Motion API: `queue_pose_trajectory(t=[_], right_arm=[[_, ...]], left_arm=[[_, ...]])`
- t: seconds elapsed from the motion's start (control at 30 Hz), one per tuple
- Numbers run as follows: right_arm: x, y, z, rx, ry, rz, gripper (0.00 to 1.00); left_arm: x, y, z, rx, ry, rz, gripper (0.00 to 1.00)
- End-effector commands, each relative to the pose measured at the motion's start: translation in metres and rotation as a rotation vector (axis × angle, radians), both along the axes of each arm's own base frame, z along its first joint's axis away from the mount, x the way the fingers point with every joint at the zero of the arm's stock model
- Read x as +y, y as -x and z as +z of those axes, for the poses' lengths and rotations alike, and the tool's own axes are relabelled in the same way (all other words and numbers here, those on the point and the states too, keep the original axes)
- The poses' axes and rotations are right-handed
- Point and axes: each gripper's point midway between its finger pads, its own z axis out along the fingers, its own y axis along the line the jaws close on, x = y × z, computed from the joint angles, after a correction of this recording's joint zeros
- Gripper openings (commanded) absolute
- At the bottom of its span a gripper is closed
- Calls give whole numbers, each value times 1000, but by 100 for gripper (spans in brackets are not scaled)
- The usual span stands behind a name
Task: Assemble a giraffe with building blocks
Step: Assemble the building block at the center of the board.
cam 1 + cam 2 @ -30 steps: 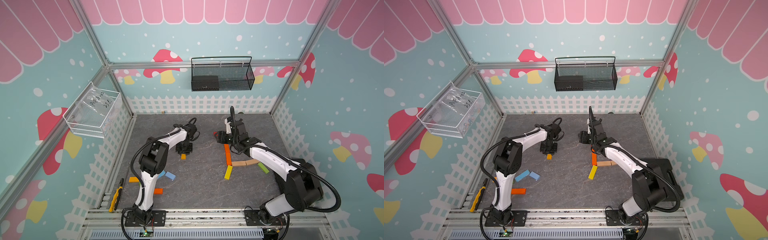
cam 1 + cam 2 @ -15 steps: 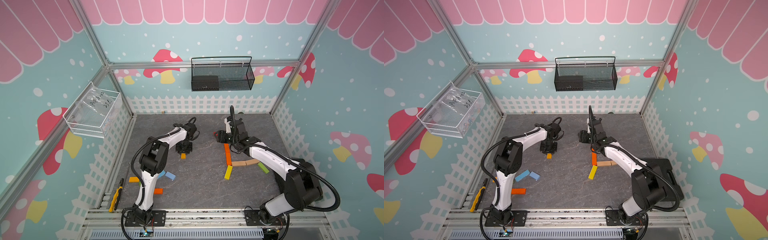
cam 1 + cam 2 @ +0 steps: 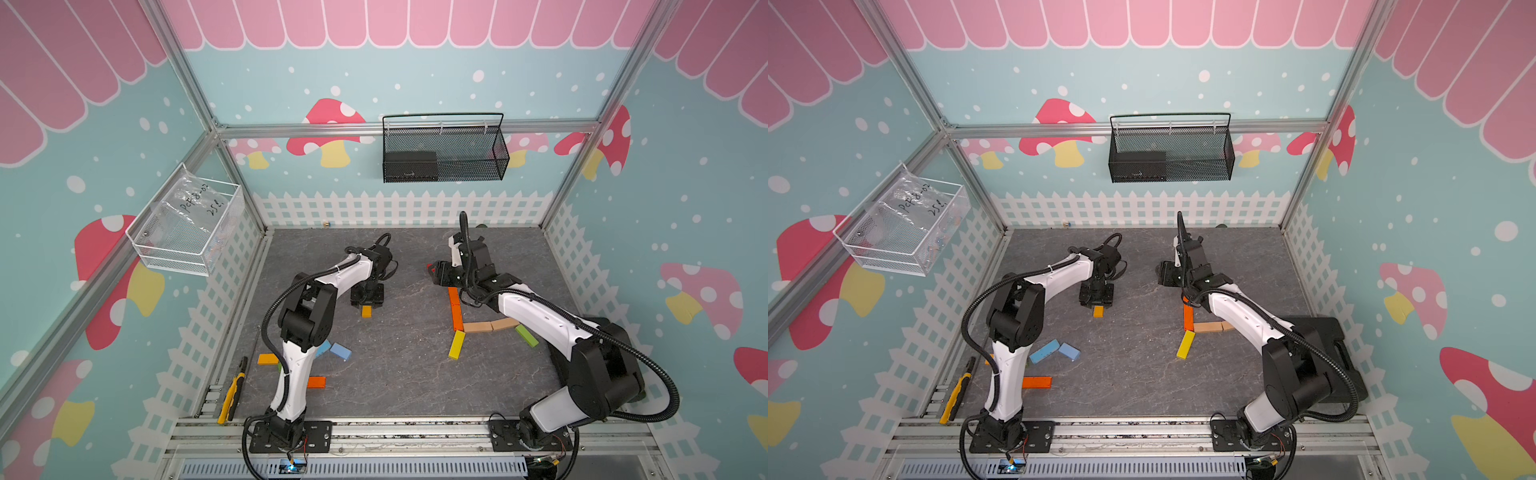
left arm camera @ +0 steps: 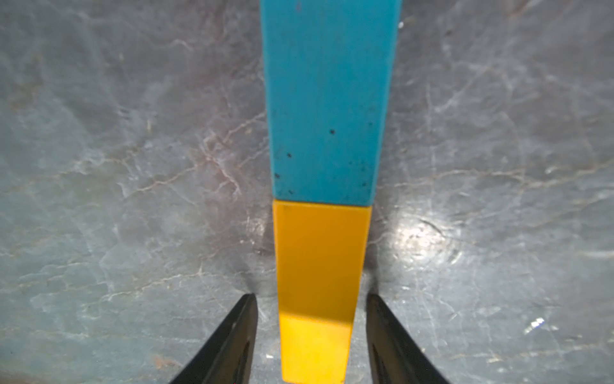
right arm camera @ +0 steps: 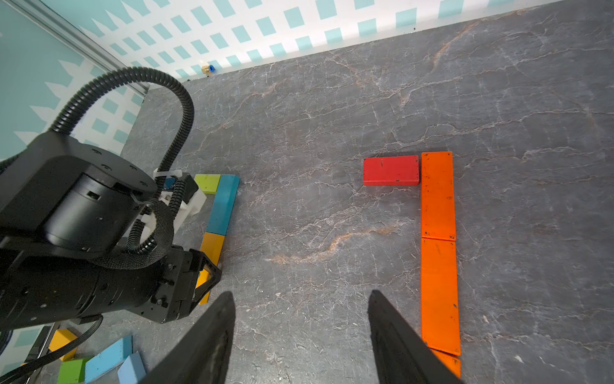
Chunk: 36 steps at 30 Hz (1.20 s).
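Nearest me on the left, loose building blocks lie around the left arm's base: an orange block (image 3: 316, 381) flat on the grey floor (image 3: 395, 374), and two pale blue blocks (image 3: 340, 351) just beyond it. Right of centre, a slanted yellow bar (image 3: 456, 344) meets the near end of an orange column (image 3: 455, 309) of three bars laid end to end. Tan blocks (image 3: 490, 326) branch right from that joint toward a green block (image 3: 526, 336). Farther back on the left, my left gripper (image 4: 310, 299) points down over a yellow block (image 4: 319, 266). Its fingers are spread, one on each side, with a sliver of floor showing between each tip and the wood. That block butts end to end against a teal block (image 4: 327, 99). Farthest back, the right gripper (image 5: 300, 296) hovers with its fingers apart over bare floor, holding nothing. It sits by the column's far end, where a red block (image 5: 391, 170) touches the column's side.
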Motion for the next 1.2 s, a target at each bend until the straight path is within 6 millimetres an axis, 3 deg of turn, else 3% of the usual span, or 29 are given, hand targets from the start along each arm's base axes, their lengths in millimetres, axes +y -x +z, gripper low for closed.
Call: queue_pose_trajectory(t=[0.0, 0.13, 0.27, 0.37, 0.57, 0.77, 1.07, 1.17], right_arm=[[0, -4, 9, -17, 4, -4, 65], [-2, 0, 17, -24, 1, -9, 65], [1, 8, 20, -22, 6, 5, 65], [12, 20, 15, -11, 16, 39, 65], [63, 56, 1, -11, 74, 178, 65], [116, 97, -31, 27, 131, 352, 65], [167, 148, -67, 34, 213, 555, 66], [178, 159, -76, 43, 228, 597, 66]], left_arm=[[0, -5, 40, -94, 14, -12, 62], [12, 8, 98, -191, 13, -3, 64], [40, 39, 158, -301, 4, 25, 65], [70, 73, 175, -295, -33, 59, 65], [139, 143, 155, -165, -77, 254, 65], [166, 194, 135, -85, -38, 419, 66], [172, 214, 86, 38, -13, 511, 65], [179, 213, 89, 20, -17, 590, 66]])
